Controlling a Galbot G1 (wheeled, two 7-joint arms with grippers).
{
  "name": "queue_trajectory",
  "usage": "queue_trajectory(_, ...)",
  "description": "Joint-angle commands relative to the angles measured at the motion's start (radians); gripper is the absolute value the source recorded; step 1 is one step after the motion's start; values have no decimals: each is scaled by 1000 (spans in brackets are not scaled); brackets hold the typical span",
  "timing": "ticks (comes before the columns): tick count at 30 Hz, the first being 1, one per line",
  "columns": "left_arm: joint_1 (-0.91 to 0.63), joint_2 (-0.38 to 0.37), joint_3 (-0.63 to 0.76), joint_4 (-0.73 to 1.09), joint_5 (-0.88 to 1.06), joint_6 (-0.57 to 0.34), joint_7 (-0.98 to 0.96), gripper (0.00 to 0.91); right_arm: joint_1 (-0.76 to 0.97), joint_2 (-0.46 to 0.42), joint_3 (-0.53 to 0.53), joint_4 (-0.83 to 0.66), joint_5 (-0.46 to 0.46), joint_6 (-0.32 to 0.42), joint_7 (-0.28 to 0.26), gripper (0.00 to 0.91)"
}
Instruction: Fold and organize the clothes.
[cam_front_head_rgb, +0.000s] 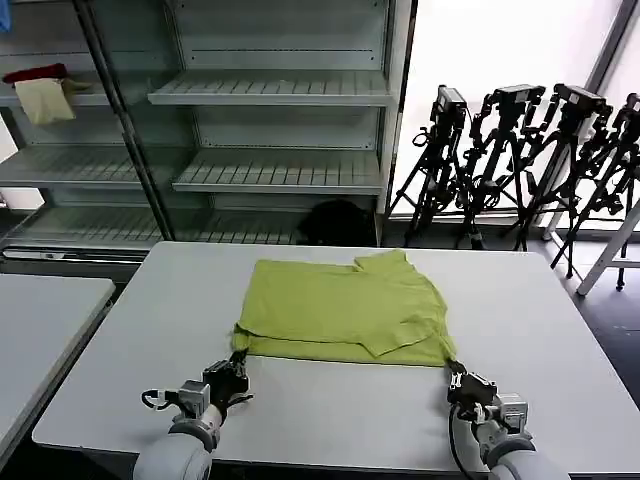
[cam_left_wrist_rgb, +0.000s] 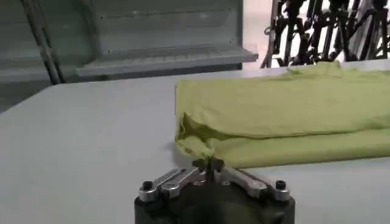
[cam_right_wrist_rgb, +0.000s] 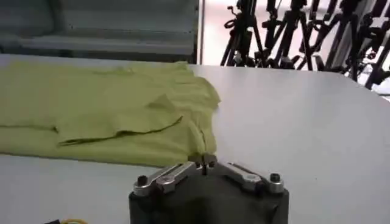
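Left tool (cam_front_head_rgb: 238, 362) and right tool (cam_front_head_rgb: 455, 372) each clenched on a near corner of T-shirt (cam_front_head_rgb: 345, 308), long axis crosswise on bench (cam_front_head_rgb: 560, 340), lying straight ahead.

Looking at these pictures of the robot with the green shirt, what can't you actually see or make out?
- T-shirt: whether it has a printed graphic can't be seen, head view.
- Left gripper and right gripper: each is shut on a near corner of the shirt; how much cloth is caught is hidden, wrist views.
- Dark heap behind the table: too dim to identify.
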Motion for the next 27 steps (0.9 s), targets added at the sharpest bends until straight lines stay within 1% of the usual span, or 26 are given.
queue_trajectory(1,84,14,-30,-111,26,5,-3,0,-53,-1,1,54,25,-8,4,0)
queue_trajectory(5,259,49,-75,-261,19,15,14,0,-153,-15,-7,150,40,-8,18,0)
queue_trajectory(11,425,69,-106,-347,-19,13,-5,0,-238,-12,-50,238,9,-11,52,0)
queue_trajectory(18,525,73,-104,-398,-14,9,-65,0,-314,-1,-77,277,-8,-11,73,0)
queue_trajectory(21,523,72,-108,-396,7,2,-80,0,-365,-6,-91,305,-16,-10,83,0)
queue_trajectory(25,503,73,-111,-385,5,5,-80,0,-385,-3,-105,317,-27,-10,94,0)
queue_trajectory(26,497,73,-110,-380,8,6,-80,0,-384,0,-106,316,-30,-10,95,242)
queue_trajectory(27,491,71,-108,-378,11,7,-80,736,-382,2,-106,313,-33,-10,95,907)
